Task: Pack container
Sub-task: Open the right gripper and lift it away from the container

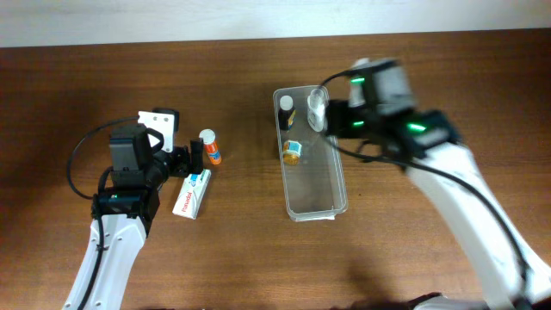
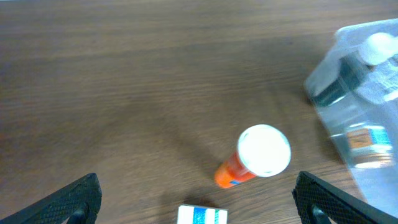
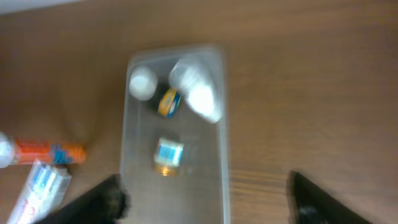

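Note:
The clear plastic container (image 1: 331, 185) lies lengthwise in the middle of the table. In it are a dark bottle with a white cap (image 1: 286, 110), a clear bottle (image 1: 317, 108) and a small amber bottle with a blue label (image 1: 294, 152). My right gripper (image 1: 340, 116) hovers open and empty over the container's far right end; its wrist view shows the container (image 3: 205, 180) below. My left gripper (image 1: 196, 158) is open and empty beside an orange tube with a white cap (image 1: 209, 146) and over a white and blue box (image 1: 193, 193). The tube (image 2: 258, 155) and box (image 2: 202, 214) lie below its fingers.
A white bracket (image 1: 160, 121) sits on the left arm. The table's far edge meets a white wall at the top. Bare wood lies in front of and to the right of the container.

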You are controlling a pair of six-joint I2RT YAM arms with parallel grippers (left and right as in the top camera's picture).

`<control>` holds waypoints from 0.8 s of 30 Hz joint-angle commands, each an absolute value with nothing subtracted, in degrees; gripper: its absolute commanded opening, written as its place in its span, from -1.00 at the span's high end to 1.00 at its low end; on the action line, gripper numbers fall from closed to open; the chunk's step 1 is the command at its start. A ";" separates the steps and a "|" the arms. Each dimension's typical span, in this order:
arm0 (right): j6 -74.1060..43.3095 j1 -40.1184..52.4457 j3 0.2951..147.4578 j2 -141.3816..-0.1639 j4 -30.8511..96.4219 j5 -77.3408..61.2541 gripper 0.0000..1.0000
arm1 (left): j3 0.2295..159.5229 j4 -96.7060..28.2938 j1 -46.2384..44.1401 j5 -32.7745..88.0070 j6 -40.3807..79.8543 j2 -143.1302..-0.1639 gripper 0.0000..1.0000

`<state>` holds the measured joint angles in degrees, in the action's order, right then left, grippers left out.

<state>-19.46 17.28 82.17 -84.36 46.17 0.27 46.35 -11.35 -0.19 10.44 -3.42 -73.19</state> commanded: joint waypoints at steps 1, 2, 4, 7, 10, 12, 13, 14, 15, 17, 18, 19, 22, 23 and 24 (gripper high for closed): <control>-20.03 10.94 82.35 -77.38 46.76 0.60 -1.00 | 47.40 -10.46 0.01 18.15 -3.44 -73.54 -0.99; -20.03 9.39 82.35 -76.25 47.27 0.60 -0.97 | 47.40 -10.33 0.01 19.84 -3.44 -73.54 -0.99; -20.01 6.50 82.35 -74.50 48.56 0.60 -0.97 | 47.42 -9.91 0.01 21.34 -3.44 -73.54 -0.99; -20.01 2.81 82.35 -73.45 51.03 0.60 -0.97 | 47.90 -9.96 0.01 21.26 -3.44 -73.54 -0.99; -20.01 1.15 82.32 -73.91 52.69 0.62 -0.97 | 51.11 -12.93 0.01 20.49 -3.44 -73.56 -0.99; -20.01 0.99 82.32 -74.43 53.98 0.62 -0.97 | 54.85 -17.52 0.01 17.50 -3.44 -73.58 -0.99; -20.01 0.99 82.32 -74.70 54.26 0.62 -0.97 | 57.32 -20.49 0.01 14.98 -3.44 -73.78 -0.99; -20.01 0.99 82.32 -75.35 54.28 0.60 -0.97 | 62.06 -26.41 0.01 11.16 -3.44 -74.41 -0.99; -20.01 0.99 82.32 -75.61 54.28 0.60 -0.97 | 64.99 -30.06 0.01 9.13 -3.44 -74.98 -0.99; -20.01 0.99 82.32 -76.18 54.28 0.60 -0.97 | 70.00 -36.10 -0.25 6.61 -3.46 -76.03 -0.99; -20.01 0.99 82.32 -76.40 54.26 0.60 -0.97 | 71.83 -37.89 -0.54 6.44 -3.49 -76.36 -0.99; -20.01 0.99 82.32 -76.82 54.26 0.60 -0.97 | 73.71 -38.37 -1.52 7.53 -3.46 -76.51 -0.99; -20.01 0.99 82.32 -77.32 54.26 0.60 -0.97 | 73.82 -36.86 -2.68 11.51 -3.49 -76.71 -0.98; -20.01 0.99 82.32 -77.47 54.26 0.60 -0.97 | 73.82 -36.67 -3.01 11.73 -3.49 -77.08 -0.82; -20.01 0.99 82.32 -77.56 54.26 0.60 -0.97 | 73.82 -36.71 -3.16 11.53 -3.46 -77.49 -0.65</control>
